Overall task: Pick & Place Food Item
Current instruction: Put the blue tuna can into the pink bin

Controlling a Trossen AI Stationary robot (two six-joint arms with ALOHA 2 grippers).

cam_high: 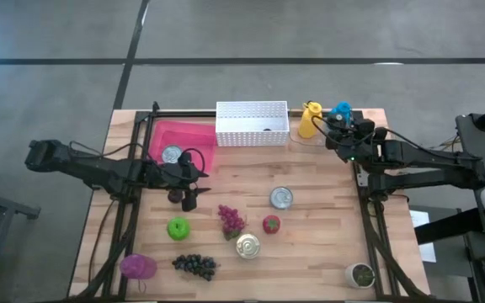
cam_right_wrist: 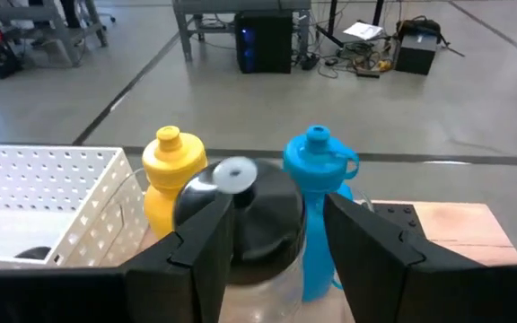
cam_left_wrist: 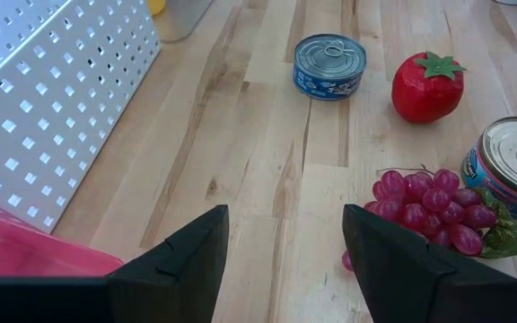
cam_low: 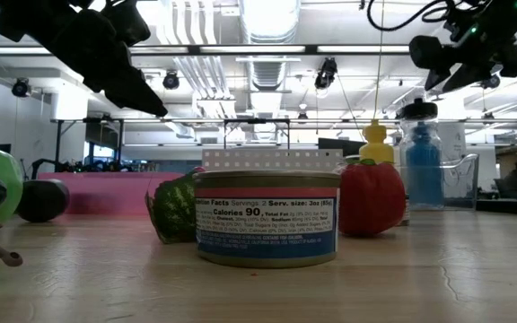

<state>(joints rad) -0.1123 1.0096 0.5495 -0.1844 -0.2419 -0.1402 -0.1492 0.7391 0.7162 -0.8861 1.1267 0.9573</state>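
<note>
Your left gripper [cam_high: 194,174] hangs over the table just right of the pink tray [cam_high: 194,135], its fingers [cam_left_wrist: 182,260] spread apart with nothing between them. Past them in the left wrist view you see bare wood, then the red grapes [cam_left_wrist: 429,205] close by one finger, a strawberry [cam_left_wrist: 427,85] and a blue tuna can [cam_left_wrist: 329,65] farther out, a second can [cam_left_wrist: 510,161] at the edge, and the white perforated basket [cam_left_wrist: 43,108] to the side.

Your right gripper [cam_high: 335,135] sits at the table's back edge by the yellow bottle [cam_high: 309,119] and blue bottle [cam_high: 342,111]. Its fingers [cam_right_wrist: 196,242] are closing in front of a dark-lidded clear jar [cam_right_wrist: 249,215]; they do not hold it.

From above, the food lies across the table's front half: green apple [cam_high: 178,227], red grapes, strawberry and both cans in the middle, dark grapes [cam_high: 194,265] and a purple item [cam_high: 138,266] near the front edge
</note>
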